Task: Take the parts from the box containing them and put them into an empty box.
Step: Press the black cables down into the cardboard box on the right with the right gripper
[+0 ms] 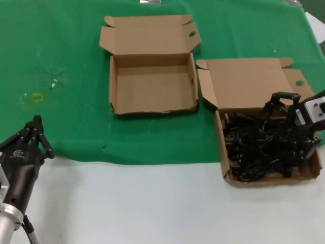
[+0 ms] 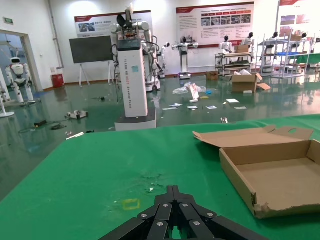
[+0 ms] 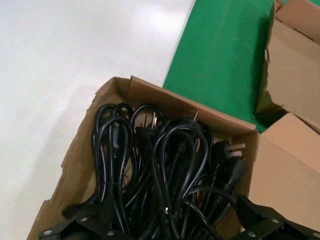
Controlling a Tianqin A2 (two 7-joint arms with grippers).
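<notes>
The parts [image 1: 254, 147] are black looped power cords with moulded plugs, piled in the right cardboard box [image 1: 221, 145]. My right gripper [image 1: 287, 132] is lowered into that pile at the box's right side. In the right wrist view it [image 3: 167, 220] stands open, one finger [image 3: 75, 222] on each side of a bundle of cords [image 3: 170, 155], not closed on them. The empty box [image 1: 152, 81] lies to the left on the green cloth, flaps open. My left gripper [image 1: 36, 123] is parked shut at the near left, seen shut in its own view too [image 2: 172, 189].
A green cloth [image 1: 61, 61] covers the far part of the table, with white tabletop [image 1: 142, 203] in front. A small yellow mark [image 1: 36, 97] sits on the cloth at left. The two boxes stand close together, the full box's lid flap [image 1: 249, 81] folded back.
</notes>
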